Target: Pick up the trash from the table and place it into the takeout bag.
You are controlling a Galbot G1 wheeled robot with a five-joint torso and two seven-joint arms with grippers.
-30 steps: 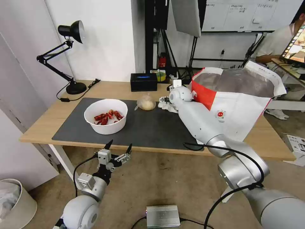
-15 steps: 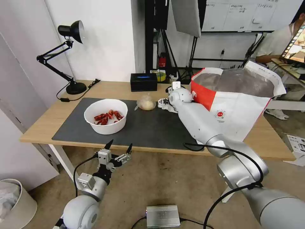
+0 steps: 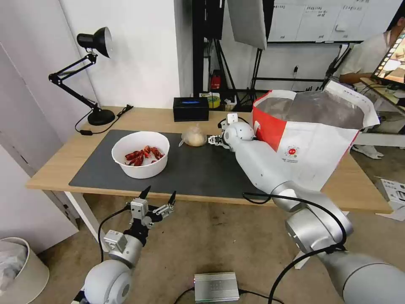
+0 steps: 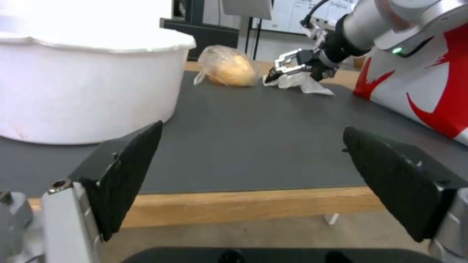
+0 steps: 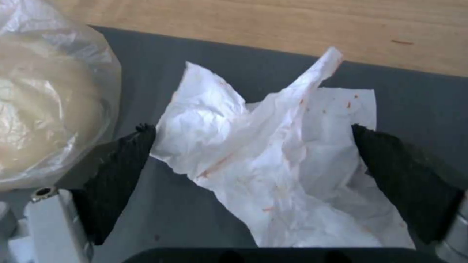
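I'm holding the right gripper low over the crumpled tissue on the dark mat, jaws spread wide with a pad on each side of it, nothing clamped yet. The tissue is lying just beside the knotted bag, between it and the takeout bag. I'm judging the tissue near weightless, soft, collapsing under any squeeze, so I'm aiming at the bunched raised ridge in the middle, not the flat trailing edge. Risk: the near pad snagging the knotted bag's film. The left gripper is waiting below the table edge, jaws apart, empty. The bowl is sitting untouched.
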